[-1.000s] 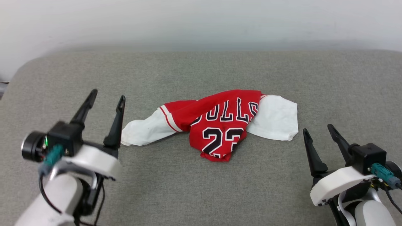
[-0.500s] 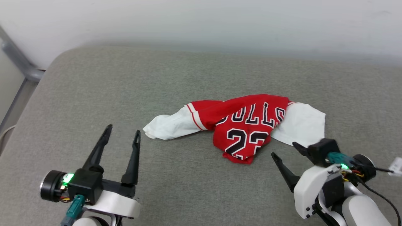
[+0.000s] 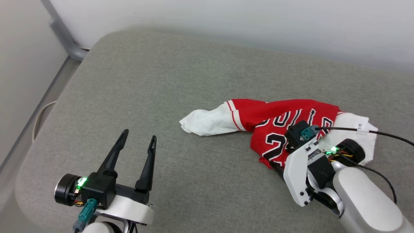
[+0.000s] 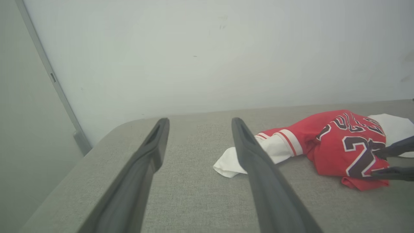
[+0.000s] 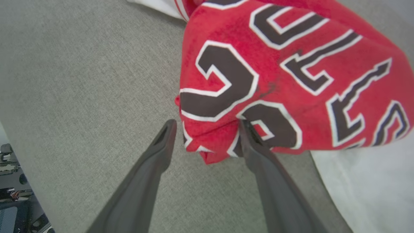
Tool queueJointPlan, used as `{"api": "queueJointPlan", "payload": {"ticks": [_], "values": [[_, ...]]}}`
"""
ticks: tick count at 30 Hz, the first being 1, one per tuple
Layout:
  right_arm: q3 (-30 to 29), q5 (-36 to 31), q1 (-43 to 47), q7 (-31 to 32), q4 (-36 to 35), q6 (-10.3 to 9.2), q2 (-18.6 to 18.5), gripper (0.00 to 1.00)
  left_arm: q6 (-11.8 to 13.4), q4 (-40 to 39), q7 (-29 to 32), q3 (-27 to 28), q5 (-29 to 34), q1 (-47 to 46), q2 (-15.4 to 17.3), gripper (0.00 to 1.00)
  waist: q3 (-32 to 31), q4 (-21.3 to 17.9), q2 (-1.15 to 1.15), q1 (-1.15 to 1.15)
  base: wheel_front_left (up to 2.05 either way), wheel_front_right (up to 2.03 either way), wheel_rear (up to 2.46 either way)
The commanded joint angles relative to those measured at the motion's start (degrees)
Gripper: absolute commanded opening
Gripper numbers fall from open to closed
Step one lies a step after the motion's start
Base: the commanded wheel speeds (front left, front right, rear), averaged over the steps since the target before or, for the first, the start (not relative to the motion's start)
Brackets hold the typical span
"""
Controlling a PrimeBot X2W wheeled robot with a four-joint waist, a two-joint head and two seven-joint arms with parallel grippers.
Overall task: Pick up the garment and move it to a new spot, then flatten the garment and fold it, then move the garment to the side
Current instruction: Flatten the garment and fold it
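The garment (image 3: pixel 258 119), red with white sleeves and black numerals, lies crumpled on the grey cushion (image 3: pixel 161 81). One white sleeve (image 3: pixel 207 121) points left. My right gripper (image 5: pixel 207 124) stands open, its two fingers on either side of the garment's (image 5: pixel 278 64) lowest red corner, a little above the cushion. In the head view my right wrist (image 3: pixel 300 161) covers that corner. The left wrist view shows the garment (image 4: pixel 336 142) with the right gripper's fingers (image 4: pixel 397 147) at its near edge. My left gripper (image 3: pixel 139 136) is open and empty, well left of the sleeve.
The cushion's rounded left edge (image 3: pixel 42 136) drops to the floor, where a pale cable (image 3: pixel 38 116) lies. A grey metal post (image 3: pixel 61 35) stands at the back left corner. A white wall (image 4: pixel 207 48) runs behind the cushion.
The head camera has swung left, shifting the whole picture right. My right gripper has reached forward to the garment's lower corner. The garment lies as before.
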Motion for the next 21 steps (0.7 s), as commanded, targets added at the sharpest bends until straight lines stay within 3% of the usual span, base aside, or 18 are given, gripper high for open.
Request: {"api": "queueJointPlan", "payload": {"ticks": [1,7,8,9,16,21], "values": [[1.0,-0.1,-1.5,-0.1,2.1,-0.06,-0.1,1.0,-0.6,0.2,-0.1,0.5,0.6,-0.4,-0.7,1.0,0.5,1.5,0.0,-0.01,0.0,0.0,0.0],[5.0,-0.6,-4.8,-1.2,10.2,-0.06,-0.9,1.0,-2.2,0.8,-0.1,2.0,1.9,0.3,-2.6,1.0,0.9,3.5,0.0,-0.01,0.0,0.0,0.0],[5.5,-0.2,-4.9,-1.4,11.3,-0.06,-0.8,0.56,-2.5,0.9,-0.1,2.3,2.1,0.5,-2.8,1.0,0.8,3.6,0.0,-0.01,0.0,0.0,0.0],[6.1,0.2,-5.2,-1.5,12.2,-0.05,-0.9,0.0,-2.7,1.0,-0.1,2.6,2.4,0.6,-2.9,1.0,0.7,3.7,0.0,-0.01,0.0,0.0,0.0],[8.5,6.1,-4.8,-2.7,10.8,-0.04,-1.8,0.0,-4.0,2.0,-0.1,4.4,3.7,2.0,-4.0,1.0,-2.0,2.0,0.0,-0.01,0.0,0.0,0.0],[8.2,10.9,-0.7,2.4,4.9,-0.04,-3.1,0.0,-4.6,2.2,-0.1,5.2,4.5,3.5,-4.3,1.0,-4.7,0.1,0.0,-0.01,0.0,0.0,0.0]]}}
